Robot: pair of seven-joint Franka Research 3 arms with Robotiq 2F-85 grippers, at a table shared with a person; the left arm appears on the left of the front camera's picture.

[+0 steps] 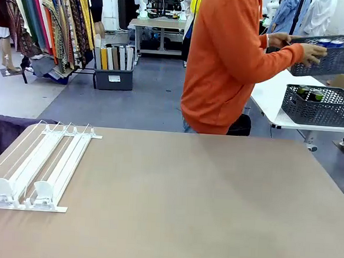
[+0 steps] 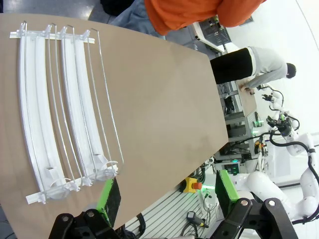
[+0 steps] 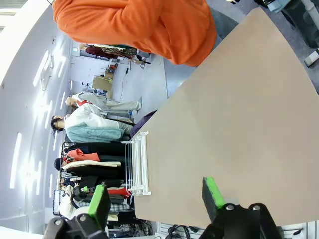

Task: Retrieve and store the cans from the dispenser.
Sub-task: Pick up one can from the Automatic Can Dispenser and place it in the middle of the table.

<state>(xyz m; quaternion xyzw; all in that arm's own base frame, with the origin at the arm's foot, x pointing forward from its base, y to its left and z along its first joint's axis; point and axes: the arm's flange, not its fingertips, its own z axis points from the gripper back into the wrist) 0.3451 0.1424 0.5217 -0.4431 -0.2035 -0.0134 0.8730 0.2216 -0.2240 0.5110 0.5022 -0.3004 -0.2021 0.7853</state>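
The dispenser (image 1: 39,164) lies flat at the table's left side, its two white pusher blocks at the near end of the rails. The person in an orange top stands at the far edge, turned right, holding a dark grey basket (image 1: 336,61) with blue-topped cans (image 1: 330,42) in it. Dark cans (image 1: 310,93) sit in a second grey basket (image 1: 321,110) on a white side table. In the left wrist view my left gripper (image 2: 168,194) is open above the table's edge, beside the dispenser (image 2: 65,109). My right gripper (image 3: 157,196) is open too, with the dispenser (image 3: 138,164) farther off.
The brown tabletop (image 1: 202,202) stretches wide to the right of the dispenser. A clothes rack (image 1: 49,20) and a grey bin of boards (image 1: 114,69) stand on the floor behind. A dark cloth (image 1: 0,132) hangs at the table's far left corner.
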